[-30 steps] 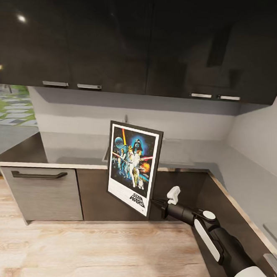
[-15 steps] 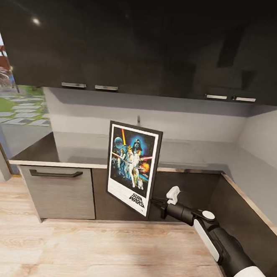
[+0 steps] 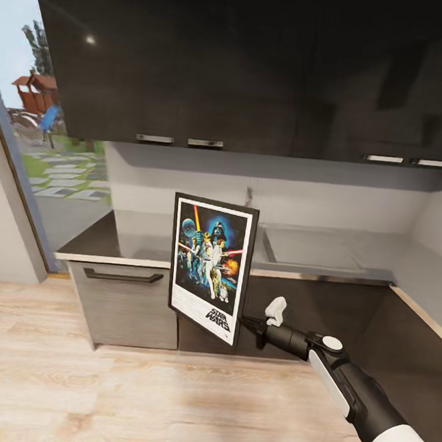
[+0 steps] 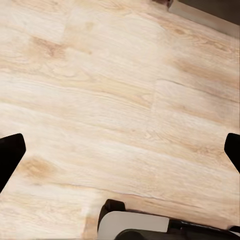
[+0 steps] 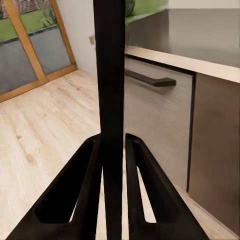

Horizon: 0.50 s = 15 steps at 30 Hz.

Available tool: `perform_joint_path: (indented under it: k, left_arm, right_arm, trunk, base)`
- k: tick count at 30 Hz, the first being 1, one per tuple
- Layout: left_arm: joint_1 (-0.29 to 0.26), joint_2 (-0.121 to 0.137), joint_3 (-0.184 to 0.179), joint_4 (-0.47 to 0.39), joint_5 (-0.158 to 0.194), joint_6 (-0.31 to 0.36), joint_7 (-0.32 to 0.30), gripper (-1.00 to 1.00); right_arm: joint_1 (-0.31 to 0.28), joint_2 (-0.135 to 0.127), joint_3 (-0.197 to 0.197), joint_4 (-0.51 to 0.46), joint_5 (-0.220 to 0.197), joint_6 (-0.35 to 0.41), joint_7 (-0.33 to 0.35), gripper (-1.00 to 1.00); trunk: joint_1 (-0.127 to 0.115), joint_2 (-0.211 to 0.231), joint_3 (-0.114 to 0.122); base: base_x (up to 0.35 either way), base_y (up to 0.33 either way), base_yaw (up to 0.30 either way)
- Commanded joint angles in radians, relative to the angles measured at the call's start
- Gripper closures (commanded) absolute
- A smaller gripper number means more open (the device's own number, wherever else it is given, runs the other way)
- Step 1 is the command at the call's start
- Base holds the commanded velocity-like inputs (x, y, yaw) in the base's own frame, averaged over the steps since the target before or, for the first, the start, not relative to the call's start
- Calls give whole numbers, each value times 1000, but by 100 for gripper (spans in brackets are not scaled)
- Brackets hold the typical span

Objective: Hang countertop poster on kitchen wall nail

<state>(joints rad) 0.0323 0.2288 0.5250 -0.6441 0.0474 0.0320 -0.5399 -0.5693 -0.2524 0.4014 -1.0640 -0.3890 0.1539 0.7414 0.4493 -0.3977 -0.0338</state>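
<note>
Right claw [image 3: 247,324] pinching poster [image 3: 212,266] at lower right edge; poster upright in air, in front of counter [image 3: 325,251]. Poster and arm same place in view as before; kitchen slid rightward, so camera turned left: window [image 3: 49,159] now wider, sink [image 3: 309,247] exposed. Left claw [image 4: 120,150] spread wide over wood floor [image 4: 100,90].

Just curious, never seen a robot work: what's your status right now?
Right tool shut on black-framed Star Wars poster, held upright, off grey countertop. Left tool open over wood floor. No nail in sight.
</note>
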Motion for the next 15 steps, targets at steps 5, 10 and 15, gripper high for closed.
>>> perform_joint_path:
  k: [5,10,15]
  left_arm:
    - [0,1,4,-3,5,6,-5,-100]
    - [0,1,7,-2,4,6,-5,-100]
    - [0,1,10,1,3,6,-5,-100]
  right_arm:
    - [-1,-1,2,1,-12,10,1,100]
    - [-1,4,2,1,-11,10,1,100]
    - [-1,5,2,1,-11,10,1,100]
  trunk:
    - [1,-2,-2]
    - [1,-2,-2]
    - [1,-2,-2]
  base:
    - [0,294,276]
    - [0,294,282]
    - [0,294,283]
